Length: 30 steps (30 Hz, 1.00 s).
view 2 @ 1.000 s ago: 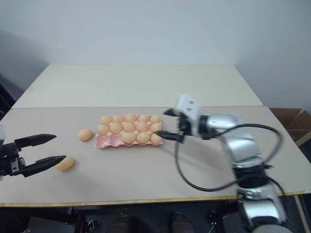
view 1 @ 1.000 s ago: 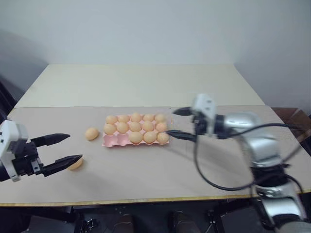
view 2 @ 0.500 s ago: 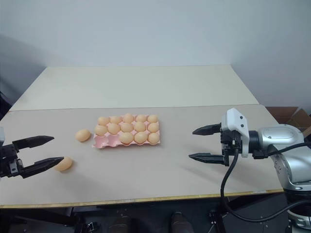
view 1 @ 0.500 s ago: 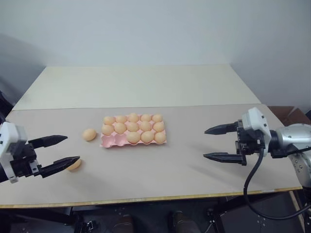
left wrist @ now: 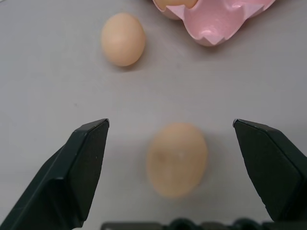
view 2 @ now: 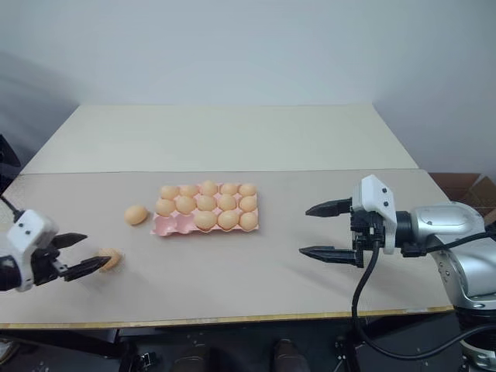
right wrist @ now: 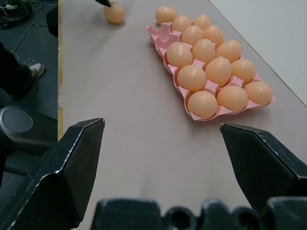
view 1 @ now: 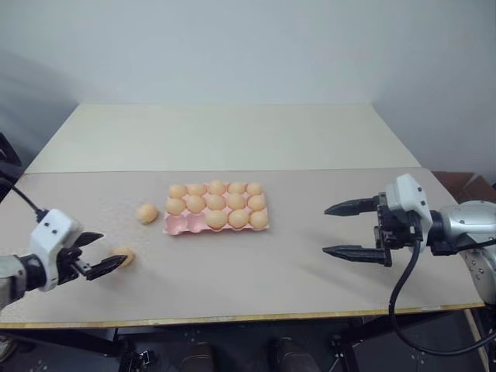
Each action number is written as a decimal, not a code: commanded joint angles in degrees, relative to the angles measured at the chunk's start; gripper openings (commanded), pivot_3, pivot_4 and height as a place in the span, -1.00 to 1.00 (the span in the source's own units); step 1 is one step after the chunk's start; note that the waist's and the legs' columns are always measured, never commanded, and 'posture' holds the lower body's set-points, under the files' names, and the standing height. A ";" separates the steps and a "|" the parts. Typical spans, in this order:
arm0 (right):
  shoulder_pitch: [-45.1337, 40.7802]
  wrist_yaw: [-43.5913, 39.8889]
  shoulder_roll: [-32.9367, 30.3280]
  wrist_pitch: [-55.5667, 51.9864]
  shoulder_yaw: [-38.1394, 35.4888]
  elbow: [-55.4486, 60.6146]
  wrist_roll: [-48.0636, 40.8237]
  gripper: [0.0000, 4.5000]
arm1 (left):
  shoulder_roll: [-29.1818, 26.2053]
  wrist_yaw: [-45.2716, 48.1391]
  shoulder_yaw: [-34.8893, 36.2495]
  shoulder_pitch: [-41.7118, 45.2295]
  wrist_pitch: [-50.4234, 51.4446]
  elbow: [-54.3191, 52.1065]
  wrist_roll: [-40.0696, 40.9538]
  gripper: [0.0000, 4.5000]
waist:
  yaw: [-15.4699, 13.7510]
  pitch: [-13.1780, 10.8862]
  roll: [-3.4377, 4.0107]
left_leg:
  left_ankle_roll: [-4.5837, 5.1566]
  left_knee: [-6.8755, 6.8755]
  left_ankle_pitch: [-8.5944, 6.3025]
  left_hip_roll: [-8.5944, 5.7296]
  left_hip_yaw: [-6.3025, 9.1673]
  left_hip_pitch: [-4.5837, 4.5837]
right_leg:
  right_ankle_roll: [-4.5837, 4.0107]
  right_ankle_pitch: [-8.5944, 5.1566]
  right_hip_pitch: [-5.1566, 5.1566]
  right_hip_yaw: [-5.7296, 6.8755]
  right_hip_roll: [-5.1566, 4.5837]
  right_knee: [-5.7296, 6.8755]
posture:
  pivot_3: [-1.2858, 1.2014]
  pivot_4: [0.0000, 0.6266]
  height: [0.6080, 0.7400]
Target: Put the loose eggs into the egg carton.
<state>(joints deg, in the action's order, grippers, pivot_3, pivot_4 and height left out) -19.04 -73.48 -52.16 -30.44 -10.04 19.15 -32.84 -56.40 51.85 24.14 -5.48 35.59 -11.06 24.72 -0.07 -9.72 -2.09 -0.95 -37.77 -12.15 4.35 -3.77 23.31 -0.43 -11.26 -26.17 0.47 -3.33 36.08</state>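
Carton: flat pale pink moulded egg carton [view 1: 216, 221], three rows by five cups, lidless, lying flat near the middle of the pale beige tabletop [view 1: 256, 287].
Carton contents: thirteen smooth orange-tan oval eggs seated in cups; two cups in the row nearest the robot, at the carton's left end, bare and pink.
Loose egg one: orange-tan oval egg [view 1: 146, 212] on the tabletop just beside the carton's left end, apart from it, lying on its side.
Loose egg two: matching orange-tan egg [view 1: 124, 256] on the tabletop farther left of the carton and nearer the robot's edge, well apart from the carton.
Left gripper: black two-fingered left gripper [view 1: 102, 254] to the left of the carton, low over the tabletop, pointing toward the carton; fingers spread wide, one on either side of loose egg two, neither pad seen touching it in the left wrist view [left wrist: 177, 158].
Right gripper: black two-fingered right gripper [view 1: 349, 230] to the right of the carton, well apart from it, pointing toward the carton; fingers spread wide with nothing between them.
Carton from the right wrist: whole tray [right wrist: 211, 81] in view beyond the spread fingers, with loose egg one [right wrist: 114, 12] past its far end.
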 commanded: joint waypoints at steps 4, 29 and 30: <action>-0.81 0.91 -1.46 0.38 -2.09 2.51 -2.19 1.00 | -1.30 -0.21 -7.05 3.26 1.31 3.57 -3.28 0.72 | 0.13 0.00 0.00 | 0.18 0.01 0.10 0.01 -0.02 0.04 | 0.03 0.01 -0.03 -0.01 0.02 -0.02 | 0.03 -0.52 1.00; -0.62 6.01 -0.44 1.60 -1.56 3.59 -3.01 1.00 | 11.97 2.22 -22.42 32.15 -5.39 6.90 -3.20 -0.23 | -0.75 0.00 -0.04 | 0.20 -0.12 0.12 -0.18 0.06 0.10 | 0.47 0.28 0.09 -0.14 0.01 0.00 | 0.03 -0.52 1.00; -0.50 6.41 -0.40 1.43 -1.74 3.96 -3.19 1.00 | 13.42 2.03 -23.76 33.59 -6.40 8.63 -4.26 -0.23 | -0.67 -0.01 -0.05 | 0.20 -0.13 0.12 -0.20 0.09 0.10 | 0.49 0.29 0.10 -0.14 0.02 0.01 | 0.03 -0.52 1.00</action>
<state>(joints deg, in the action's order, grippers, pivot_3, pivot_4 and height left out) -18.94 -67.71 -52.41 -30.15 -10.09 21.45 -35.06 -43.44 54.36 1.18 26.29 31.34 -3.87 21.87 -0.74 -9.74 -2.15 -0.75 -37.91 -12.03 4.15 -3.65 23.43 0.07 -10.96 -26.08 0.33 -3.31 36.09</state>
